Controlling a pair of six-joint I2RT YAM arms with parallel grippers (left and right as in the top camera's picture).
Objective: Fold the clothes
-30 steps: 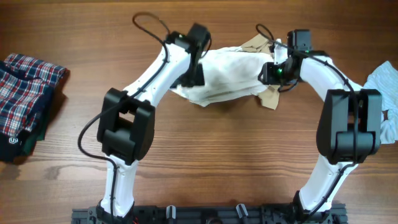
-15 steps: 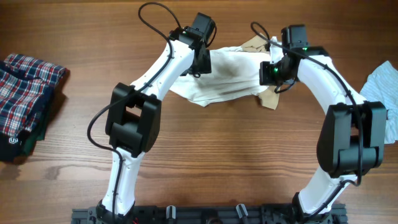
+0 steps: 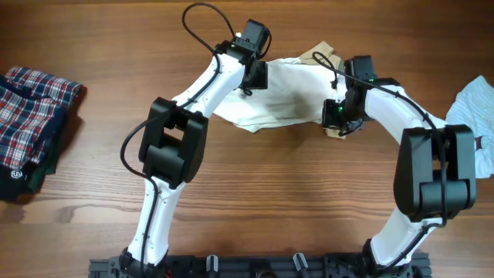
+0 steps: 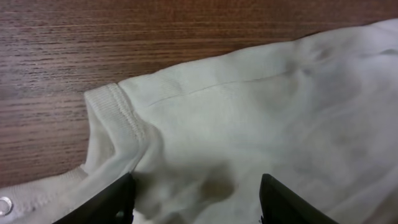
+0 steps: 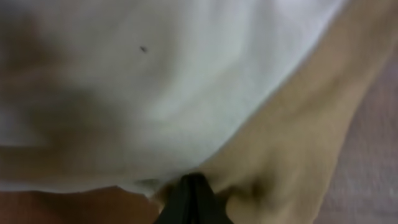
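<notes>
- The wooden counter (image 3: 255,201) shows wide bare wood across its near half and between its left edge and the middle; there's plenty of room to move there.
- The left arm (image 3: 193,116) and right arm (image 3: 421,123) both arch in from the near edge and stay apart over the far middle.
- The cream-white shirt (image 3: 293,96) lies rumpled near the far edge, between the two wrists. Its lower hem runs ragged toward the centre of the counter.
- A pile of plaid clothes (image 3: 31,116) sits at the left edge, well apart from the action.
- The pale blue garment (image 3: 475,104) is bunched at the right edge, part of it cut off by the frame.
- The left tool (image 4: 196,202) has its fingers spread wide, straddling cream cloth and gripping nothing. Only the wrist view shows this, because overhead the wrist hides it.
- The right tool (image 5: 189,196) is pinched tight on the shirt, right where the cream meets the tan. The close view is blurred.
- A tan patch (image 3: 316,55) peeks out at the shirt's far side, and another shows under the right wrist.
- A ribbed edge (image 4: 121,109) lies flat on bare wood, seen only from the left wrist.
- A tiny metal snap (image 4: 5,204) shows at that view's lower left corner.
</notes>
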